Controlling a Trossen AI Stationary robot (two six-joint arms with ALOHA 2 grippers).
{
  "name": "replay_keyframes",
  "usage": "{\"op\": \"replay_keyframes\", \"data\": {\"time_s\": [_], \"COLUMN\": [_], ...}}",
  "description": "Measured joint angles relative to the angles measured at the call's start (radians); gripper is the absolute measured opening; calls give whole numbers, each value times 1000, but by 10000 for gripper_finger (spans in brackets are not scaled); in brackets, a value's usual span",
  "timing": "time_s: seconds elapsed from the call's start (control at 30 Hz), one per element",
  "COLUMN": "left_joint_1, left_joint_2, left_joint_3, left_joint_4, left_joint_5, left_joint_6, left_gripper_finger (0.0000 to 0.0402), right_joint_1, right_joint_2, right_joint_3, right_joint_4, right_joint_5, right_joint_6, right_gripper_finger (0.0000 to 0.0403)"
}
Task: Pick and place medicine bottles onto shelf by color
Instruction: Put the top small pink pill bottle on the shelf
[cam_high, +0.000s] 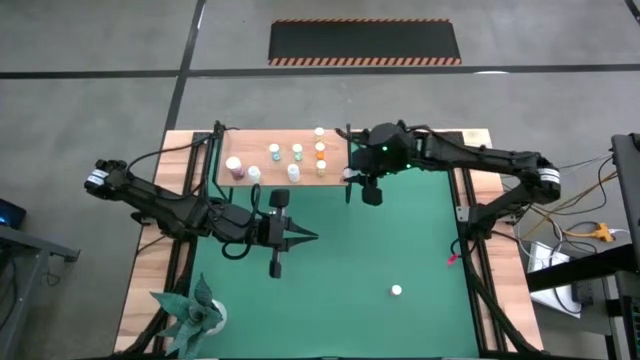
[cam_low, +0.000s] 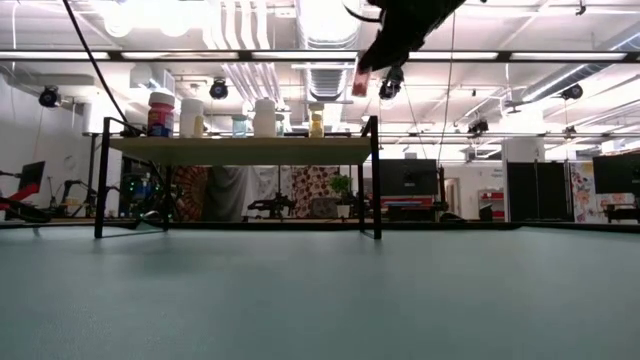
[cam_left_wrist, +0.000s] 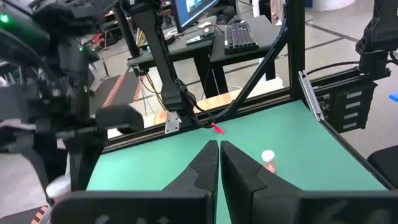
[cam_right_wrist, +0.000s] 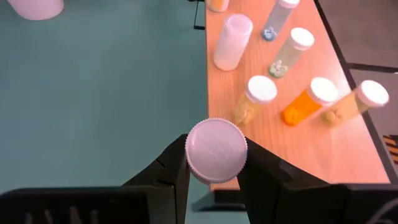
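While the flat light-wood shelf on thin black posts (cam_high: 285, 160) stretched across the far side of the green mat (cam_high: 330, 270), the right gripper (cam_high: 362, 180) hung just off the shelf's near right corner, and what a spot to be in! Its two dark fingers were pinched on a small white-capped bottle (cam_right_wrist: 216, 151), pinkish in the low view, cap up toward the wrist and long axis running down. The board lay just beside it, up-table and to the left, bottles standing on it: pink at the far left end, orange ones (cam_right_wrist: 305, 104) near this corner. So the carry looked leftward along the shelf. The left gripper (cam_high: 308, 237) waited mid-mat, fingers pressed together on nothing. One little white-capped bottle (cam_high: 397, 291) sat alone, well down the mat.
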Motion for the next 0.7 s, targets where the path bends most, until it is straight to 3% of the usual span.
{"op": "replay_keyframes", "data": {"time_s": [0.7], "left_joint_1": [0], "left_joint_2": [0], "left_joint_3": [0], "left_joint_4": [1], "left_joint_5": [0], "left_joint_6": [8], "left_gripper_finger": [0], "right_joint_1": [-89], "right_joint_2": [166], "right_joint_3": [48], "right_joint_4": [18], "right_joint_5": [9], "right_joint_6": [-67], "right_gripper_finger": [100]}}
